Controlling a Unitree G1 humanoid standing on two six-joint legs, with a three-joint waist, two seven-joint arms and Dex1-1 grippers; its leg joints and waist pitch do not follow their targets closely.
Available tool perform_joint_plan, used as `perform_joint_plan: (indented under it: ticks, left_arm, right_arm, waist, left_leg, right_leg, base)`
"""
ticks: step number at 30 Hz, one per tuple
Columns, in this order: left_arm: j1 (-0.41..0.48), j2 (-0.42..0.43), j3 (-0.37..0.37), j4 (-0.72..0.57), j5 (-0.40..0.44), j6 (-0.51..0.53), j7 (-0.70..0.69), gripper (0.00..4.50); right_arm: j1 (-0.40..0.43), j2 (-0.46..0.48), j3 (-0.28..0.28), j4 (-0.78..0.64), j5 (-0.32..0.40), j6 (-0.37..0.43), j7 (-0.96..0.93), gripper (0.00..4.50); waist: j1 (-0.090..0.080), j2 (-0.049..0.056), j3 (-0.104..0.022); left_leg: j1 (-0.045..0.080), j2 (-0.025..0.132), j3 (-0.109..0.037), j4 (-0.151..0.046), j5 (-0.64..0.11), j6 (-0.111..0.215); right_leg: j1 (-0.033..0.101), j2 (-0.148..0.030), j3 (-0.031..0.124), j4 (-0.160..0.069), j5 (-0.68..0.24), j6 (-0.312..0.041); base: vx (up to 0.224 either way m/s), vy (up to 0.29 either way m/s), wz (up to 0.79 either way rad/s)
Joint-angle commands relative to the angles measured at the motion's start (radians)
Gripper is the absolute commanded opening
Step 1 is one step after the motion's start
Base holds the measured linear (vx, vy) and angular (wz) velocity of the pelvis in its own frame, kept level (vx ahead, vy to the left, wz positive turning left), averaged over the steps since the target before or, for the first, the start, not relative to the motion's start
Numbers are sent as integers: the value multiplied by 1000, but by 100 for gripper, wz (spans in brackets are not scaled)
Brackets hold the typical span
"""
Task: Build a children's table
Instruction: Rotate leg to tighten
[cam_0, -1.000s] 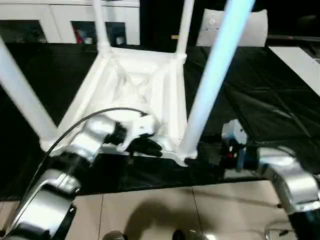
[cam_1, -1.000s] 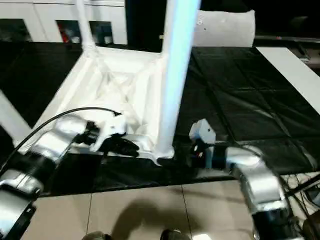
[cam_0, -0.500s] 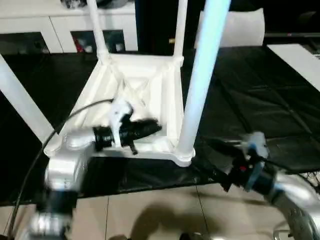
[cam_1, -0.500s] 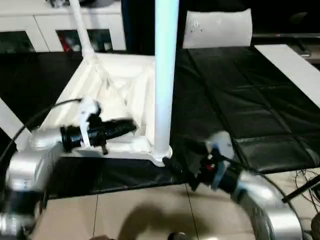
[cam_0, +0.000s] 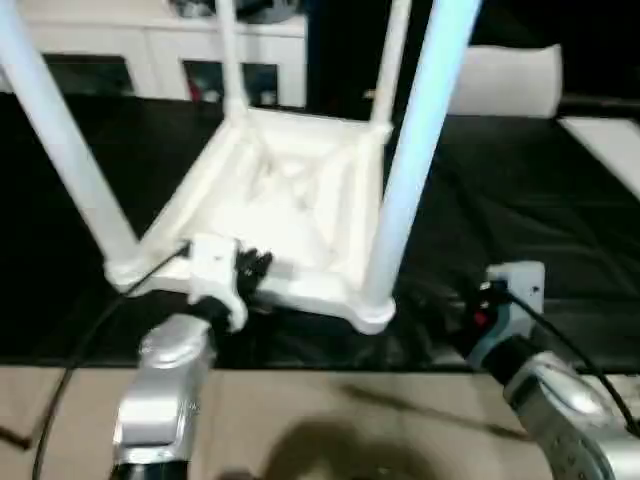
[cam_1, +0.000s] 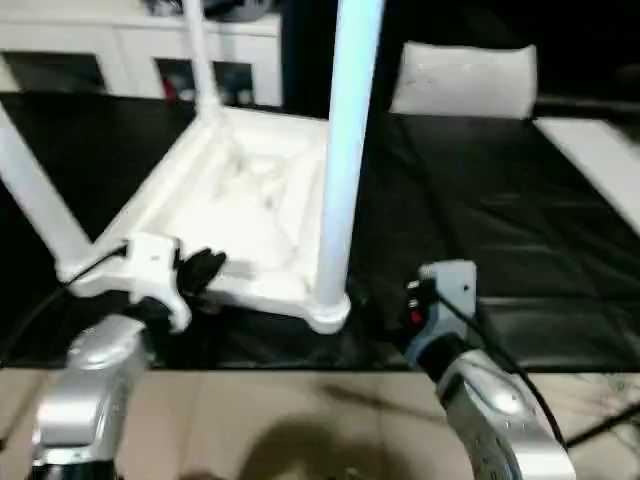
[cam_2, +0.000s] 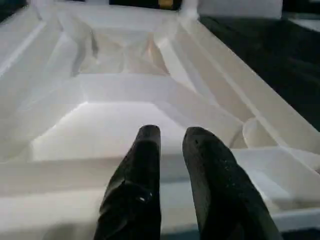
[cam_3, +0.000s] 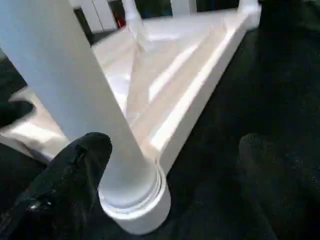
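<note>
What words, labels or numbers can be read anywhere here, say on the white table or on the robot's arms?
No text can be read.
Upside-down children's table: plain white plastic, no lettering visible.
White panel behind the black mat: a faint mark, too blurred to read.
Left gripper and right gripper: no readable label; a red spot near the right wrist carries no legible sign.

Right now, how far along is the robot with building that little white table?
Nearly done, it seems. The children's table lies upside down on the black mat with four legs standing in its corner sockets. The left gripper, fingers nearly together, sits at the near rim; the right gripper is open to the right of the near right leg. Probably left: turning it upright.
</note>
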Motion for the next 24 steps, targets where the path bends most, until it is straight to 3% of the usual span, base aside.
perform_joint_plan:
  ticks: [1, 2, 3, 4, 5, 6, 7, 8, 10, 12, 13, 15, 17, 19, 23, 24]
  left_arm:
    - [18, 5, -16, -39, 11, 12, 7, 99]
    - [30, 8, -26, -64, -7, 4, -12, 99]
    - [32, 8, -27, -67, -9, 4, -14, 99]
    - [49, 22, -41, -78, 5, -16, -19, 99]
    - [55, 25, -43, -80, 5, -14, -21, 99]
    - [62, 29, -45, -84, 2, -10, -20, 99]
    - [73, 32, -46, -93, -9, -13, -24, 99]
    - [78, 33, -47, -99, -16, -15, -22, 99]
    - [82, 35, -46, -104, -24, -10, -25, 99]
    - [99, 43, -40, -118, -37, 2, -33, 99]
    - [101, 44, -40, -120, -41, 2, -35, 99]
    - [110, 46, -36, -122, -36, -9, -25, 99]
    - [138, 46, -33, -134, -47, -25, -26, 99]
    - [171, 45, -31, -153, -68, -42, -26, 99]
    - [195, 45, -27, -180, -90, -71, -32, 99]
    - [196, 46, -28, -180, -89, -73, -32, 99]
  right_arm:
    - [7, 21, 23, 5, -31, -20, -23, 450]
    - [14, 29, 25, 16, -50, -36, -41, 450]
    - [14, 30, 25, 17, -52, -37, -43, 450]
    - [20, 29, 19, 36, -70, -66, -61, 450]
    - [20, 29, 19, 39, -70, -70, -63, 450]
    - [19, 27, 19, 41, -66, -71, -67, 450]
    - [19, 24, 20, 39, -61, -73, -67, 450]
    - [19, 16, 27, 37, -66, -80, -66, 450]
    - [21, 7, 38, 26, -53, -77, -44, 450]
    - [26, 14, 45, 9, -57, -90, -35, 450]
    - [28, 14, 46, 10, -60, -94, -36, 450]
    - [37, 12, 50, 4, -66, -122, -33, 450]
    - [58, 24, 28, -16, -41, -141, -34, 450]
    - [81, 38, -4, -40, 0, -164, -26, 450]
    - [120, 56, -40, -75, 51, -216, -4, 450]
    - [122, 55, -41, -76, 52, -218, -3, 450]
  waist:
    - [0, -6, -52]
    - [-13, 4, -48]
    - [-20, 4, -46]
    - [-28, 7, -48]
    - [-34, 1, -42]
    - [-37, 2, -39]
    - [-42, 0, -36]
    - [-46, -6, -36]
    - [-50, -3, -37]
    - [-58, -16, -36]
    - [-58, -11, -39]
    - [-61, -16, -38]
    - [-64, -22, -38]
    - [-63, -22, -39]
    - [-61, -27, -45]
    - [-60, -28, -44]
  left_leg:
    - [-6, 81, -12, -85, -16, 145]
    - [4, 99, -10, -91, -67, 134]
    - [5, 107, -15, -98, -112, 114]
    - [3, 110, -19, -104, -191, 64]
    - [6, 103, -11, -106, -253, 34]
    - [6, 99, -8, -106, -284, 21]
    - [4, 92, -9, -106, -325, 7]
    - [3, 86, -9, -104, -335, 2]
    - [3, 84, -10, -103, -334, 0]
    - [-7, 83, -12, -104, -314, 8]
    - [-7, 85, -14, -105, -299, 8]
    - [-10, 88, -14, -108, -294, 10]
    - [-10, 88, -11, -107, -283, 17]
    - [-10, 90, -11, -109, -274, 21]
    - [-10, 96, -9, -111, -240, 28]
    - [-6, 96, -8, -113, -264, 27]
  right_leg:
    - [50, -99, 82, -116, -382, -136]
    - [38, -82, 71, -111, -305, -160]
    - [42, -80, 68, -109, -300, -159]
    - [49, -79, 66, -112, -287, -134]
    - [45, -85, 70, -120, -316, -119]
    - [45, -87, 69, -124, -353, -111]
    - [47, -93, 67, -134, -437, -80]
    - [44, -95, 67, -144, -490, -49]
    - [42, -96, 67, -149, -517, -29]
    - [46, -98, 63, -154, -533, -6]
    - [46, -100, 63, -152, -520, -11]
    - [45, -98, 64, -151, -495, -16]
    - [44, -101, 67, -150, -481, -24]
    - [43, -101, 71, -147, -462, -28]
    - [46, -99, 74, -134, -359, -56]
    - [47, -98, 72, -134, -376, -57]
  base:
    - [0, 0, 0]
    - [0, 0, 0]
    - [0, 0, 0]
    - [0, 0, 0]
    - [0, 0, 0]
    - [0, 0, 0]
    - [0, 0, 0]
    - [0, 0, 0]
    - [0, 0, 0]
    - [0, 0, 0]
    - [0, 0, 0]
    - [0, 0, 0]
    - [0, 0, 0]
    - [0, 0, 0]
    - [0, 0, 0]
    - [0, 0, 0]
